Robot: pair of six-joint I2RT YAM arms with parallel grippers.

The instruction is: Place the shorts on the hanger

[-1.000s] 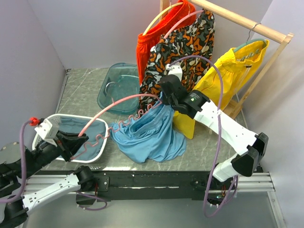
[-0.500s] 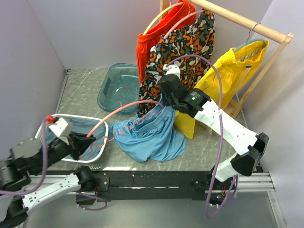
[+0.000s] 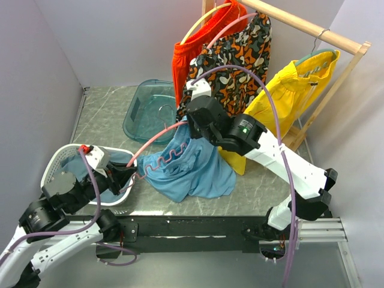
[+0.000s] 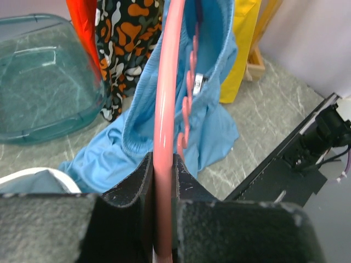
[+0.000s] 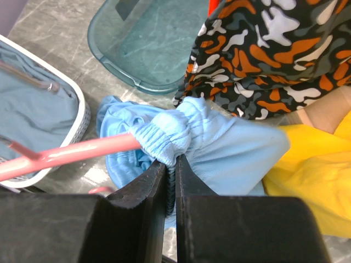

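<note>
Nearest, the thin pink hanger [image 4: 163, 126] is gripped tightly in the left pincer [image 4: 163, 219]. Beyond it, the soft sky-blue shorts [image 3: 195, 171] are spilled onto the tabletop [image 3: 108, 120], and their gathered waistband is pinched in the closed right pincer [image 5: 170, 183]. The hanger's far end is buried in the fabric, unseen.

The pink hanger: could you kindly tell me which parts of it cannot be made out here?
Far end of the hanger: right wrist view, buried in the waistband of the shorts.
Same end, top view: covered by the right gripper.
Near end: left wrist view, cut off at the bottom edge, between the jaws of the left gripper.
</note>
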